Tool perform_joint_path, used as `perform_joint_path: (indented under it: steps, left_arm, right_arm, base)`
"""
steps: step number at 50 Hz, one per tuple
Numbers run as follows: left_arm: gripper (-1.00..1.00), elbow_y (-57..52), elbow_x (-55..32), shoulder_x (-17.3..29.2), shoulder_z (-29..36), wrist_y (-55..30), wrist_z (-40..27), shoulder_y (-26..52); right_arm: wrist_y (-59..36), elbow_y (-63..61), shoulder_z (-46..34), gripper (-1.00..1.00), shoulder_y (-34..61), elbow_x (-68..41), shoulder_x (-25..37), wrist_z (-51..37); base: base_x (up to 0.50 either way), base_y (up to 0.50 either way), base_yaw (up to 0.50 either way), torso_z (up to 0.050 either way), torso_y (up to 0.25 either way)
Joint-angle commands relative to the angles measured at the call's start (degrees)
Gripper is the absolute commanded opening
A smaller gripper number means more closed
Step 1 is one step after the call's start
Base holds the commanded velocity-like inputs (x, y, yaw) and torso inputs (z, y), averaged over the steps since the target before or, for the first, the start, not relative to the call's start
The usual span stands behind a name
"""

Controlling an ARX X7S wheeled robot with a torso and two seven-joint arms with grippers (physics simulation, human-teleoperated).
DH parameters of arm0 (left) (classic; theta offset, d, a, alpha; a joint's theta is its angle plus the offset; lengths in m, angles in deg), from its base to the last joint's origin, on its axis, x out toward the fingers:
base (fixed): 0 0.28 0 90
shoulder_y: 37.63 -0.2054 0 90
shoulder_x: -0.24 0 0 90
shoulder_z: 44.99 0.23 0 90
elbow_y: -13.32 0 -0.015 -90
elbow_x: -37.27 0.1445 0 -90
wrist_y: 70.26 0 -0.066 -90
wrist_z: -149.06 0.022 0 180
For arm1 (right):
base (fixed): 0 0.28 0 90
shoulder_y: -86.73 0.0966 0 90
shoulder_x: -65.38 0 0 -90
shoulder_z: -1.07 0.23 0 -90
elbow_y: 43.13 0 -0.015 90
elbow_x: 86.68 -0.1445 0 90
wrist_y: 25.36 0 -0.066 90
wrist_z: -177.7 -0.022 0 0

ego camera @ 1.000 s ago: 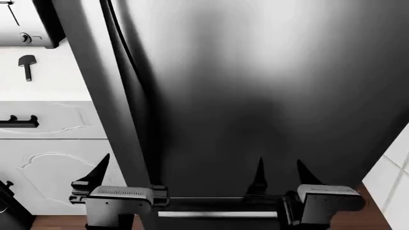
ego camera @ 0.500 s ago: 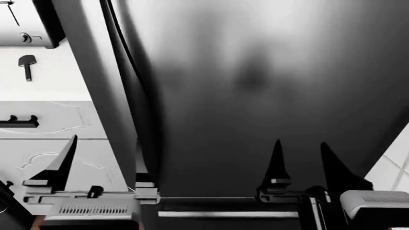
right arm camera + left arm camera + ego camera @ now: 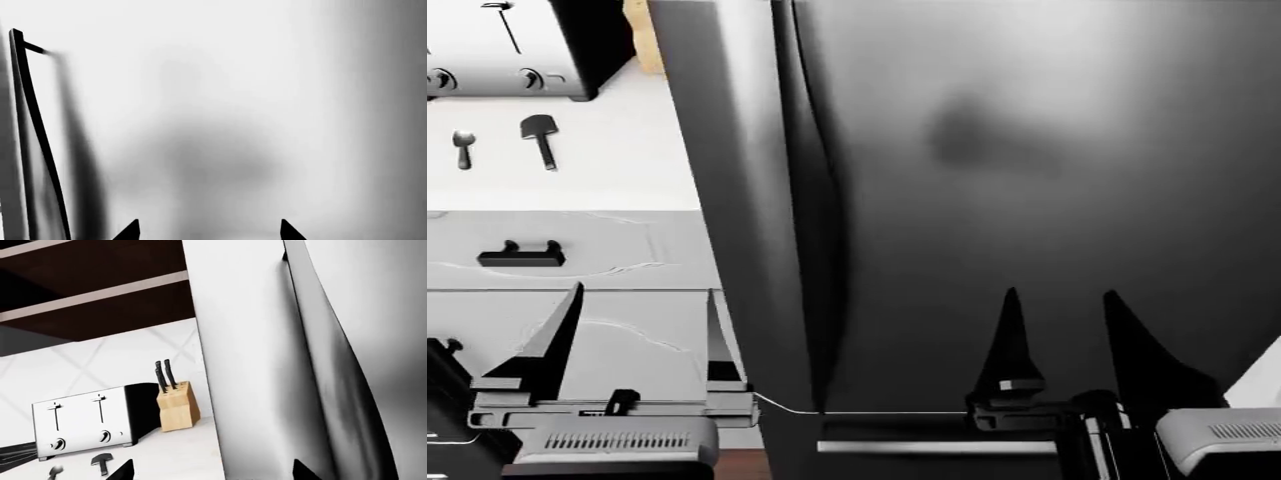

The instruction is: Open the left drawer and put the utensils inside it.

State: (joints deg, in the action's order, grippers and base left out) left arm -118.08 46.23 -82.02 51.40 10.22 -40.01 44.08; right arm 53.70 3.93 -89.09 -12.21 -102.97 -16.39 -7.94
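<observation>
Black pincer fingers are the closest thing in the head view: the left pincer (image 3: 634, 340) sits at about 7 o'clock with its two pointed fingers spread wide and nothing between them, and the right pincer (image 3: 1068, 340) at about 5 o'clock is spread the same way, also empty. Right behind the right one is a big brushed steel fridge (image 3: 1028, 180) that eats up most of the frame, and the right wrist view shows pretty much only its door and the long curved dark handle (image 3: 33, 135). The left pincer hangs in front of a white cabinet door (image 3: 627, 340) with curvy moulding. Just above that, around 9 o'clock, is the left drawer (image 3: 574, 250), shut, with its black handle (image 3: 521, 256) on the ornate front. Further back on the white table (image 3: 627, 170), around 10 o'clock, the utensils lie side by side but not touching: the small spoon (image 3: 462, 148) and the black spatula (image 3: 541, 138), both just in front of a silver toaster (image 3: 507, 50). From the left wrist view there's a wooden knife block (image 3: 177, 405) beside the toaster, up against the fridge's side, white tiled wall behind, dark shelves (image 3: 93, 290) overhead.
</observation>
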Motion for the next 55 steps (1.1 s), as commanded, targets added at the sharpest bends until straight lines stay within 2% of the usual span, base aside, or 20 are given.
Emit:
perform_joint_path:
  steps: [1, 55]
  left_arm:
    - [1.00, -0.45, 0.08, 0.78, 0.76, -0.57, -0.69, 0.03]
    - [1.00, -1.43, -0.62, 3.20, 2.45, -1.69, -3.43, 0.22]
  right_arm:
    - [0.42, -0.10, -0.47, 1.00, -0.13, -0.43, 0.70, -0.69]
    - [1.25, -0.70, -1.73, 1.00, -0.30, -2.32, 3.23, -3.62]
  base:
    - [0.00, 0.48, 0.00, 0.000, 0.000]
    - [0.00, 0.39, 0.00, 0.000, 0.000]
